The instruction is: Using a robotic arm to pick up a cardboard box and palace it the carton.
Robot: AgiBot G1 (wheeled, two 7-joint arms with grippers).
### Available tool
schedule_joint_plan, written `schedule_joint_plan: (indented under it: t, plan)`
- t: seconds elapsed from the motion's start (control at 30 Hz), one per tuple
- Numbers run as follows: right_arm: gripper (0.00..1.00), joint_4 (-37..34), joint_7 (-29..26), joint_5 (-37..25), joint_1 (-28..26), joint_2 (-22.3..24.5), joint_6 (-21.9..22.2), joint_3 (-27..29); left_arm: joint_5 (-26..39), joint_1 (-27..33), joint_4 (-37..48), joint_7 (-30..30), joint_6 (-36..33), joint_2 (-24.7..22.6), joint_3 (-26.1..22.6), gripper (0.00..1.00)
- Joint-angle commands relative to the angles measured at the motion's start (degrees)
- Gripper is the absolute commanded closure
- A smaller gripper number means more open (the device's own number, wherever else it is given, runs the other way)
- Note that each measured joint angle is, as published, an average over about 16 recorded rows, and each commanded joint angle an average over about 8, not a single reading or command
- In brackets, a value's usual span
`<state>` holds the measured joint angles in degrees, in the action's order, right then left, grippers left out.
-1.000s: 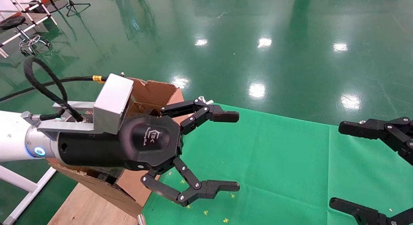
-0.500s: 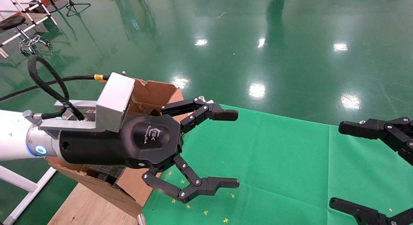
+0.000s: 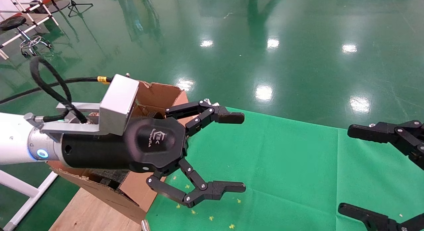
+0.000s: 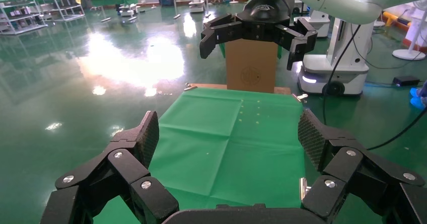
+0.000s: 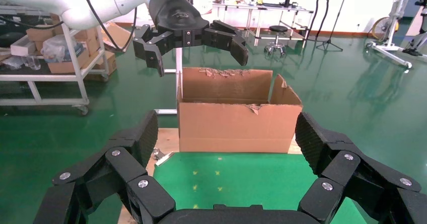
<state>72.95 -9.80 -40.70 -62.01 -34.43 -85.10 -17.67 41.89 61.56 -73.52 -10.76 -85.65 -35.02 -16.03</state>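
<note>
A green cloth-covered table [image 3: 291, 164] stands on glossy green floor [image 3: 265, 42]; beside the large brown corrugated carton [image 5: 236, 110], both grippers gape: left gripper [image 3: 240, 151], right gripper [image 3: 347, 171].

Left gripper [image 4: 229, 133] gapes empty above green cloth [image 4: 221, 143].

Left gripper [image 3: 237, 152] shifted slightly, staying level
lower finger [image 3: 228, 188] sits no further down over the green mat [image 3: 281, 164] than before

Your head view looks down over the green tabletop [image 3: 281, 164]; both wrist views face each other across it, only the right one showing the carton [image 5: 236, 113].
</note>
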Motion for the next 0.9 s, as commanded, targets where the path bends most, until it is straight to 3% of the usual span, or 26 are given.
schedule_joint_plan:
  t: [0.03, 0.9]
  plan:
    - [0.00, 0.0, 0.0, 0.0, 0.0, 0.0, 0.0, 0.0, 0.0, 0.0, 0.0, 0.0, 0.0, 0.0, 0.0, 0.00]
    - [0.00, 0.0, 0.0, 0.0, 0.0, 0.0, 0.0, 0.0, 0.1, 0.1, 0.1, 0.0, 0.0, 0.0, 0.0, 0.00]
